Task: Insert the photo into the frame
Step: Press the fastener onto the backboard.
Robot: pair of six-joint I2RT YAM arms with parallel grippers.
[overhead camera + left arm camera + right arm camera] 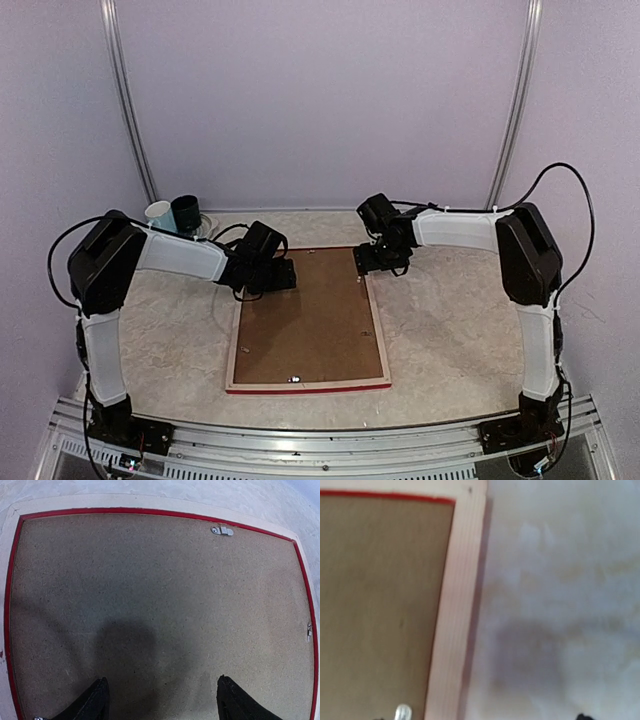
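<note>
The frame (382, 345) lies face down on the table, pale wood back up, with its red edge along the near side. A brown backing board (305, 320) fills it, so the photo is hidden. My left gripper (278, 274) hovers over the board's far left corner. In the left wrist view its fingers (95, 702) stand wide apart, open, with only bare board (160, 595) between them. My right gripper (385, 258) is over the far right corner, also open. The blurred right wrist view shows the frame's rail (455, 605), table beside it, and one dark fingertip (581, 716) at the bottom edge.
Small metal clips (222, 530) sit at the board's edges, one also in the right wrist view (402, 712). A white cup (159, 213) and a dark cup (187, 212) stand at the back left, behind the left arm. Walls close the back and sides.
</note>
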